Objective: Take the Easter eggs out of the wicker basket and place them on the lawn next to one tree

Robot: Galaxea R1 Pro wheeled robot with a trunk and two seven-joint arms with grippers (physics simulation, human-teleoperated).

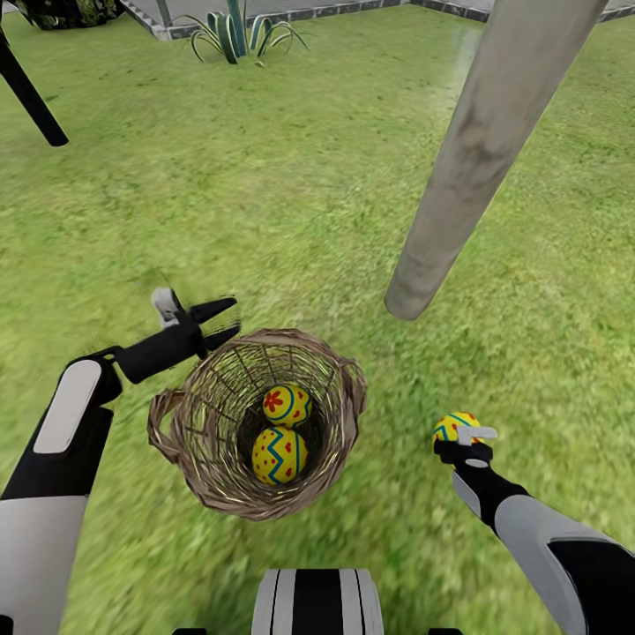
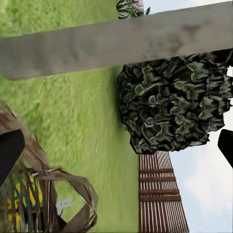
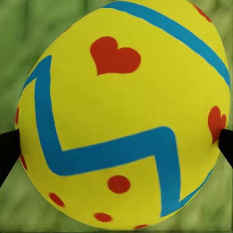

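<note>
Right claw (image 1: pixel 460 438) clamped on one egg (image 3: pixel 124 114) above lawn (image 1: pixel 265 194), left claw (image 1: pixel 220 322) held apart beside basket (image 1: pixel 339 414), two eggs (image 1: pixel 280 456) contained inside, trunk (image 1: pixel 481 159) nearby.

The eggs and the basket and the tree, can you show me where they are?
Egg in the right gripper (image 3: pixel 124 114), right wrist view: middle of its shell.
Two eggs in the basket (image 1: pixel 280 456), head view: the nearer egg's front.
Basket (image 1: pixel 231 499), head view: woven near wall.
Tree (image 1: pixel 481 150), head view: middle of the trunk.
</note>
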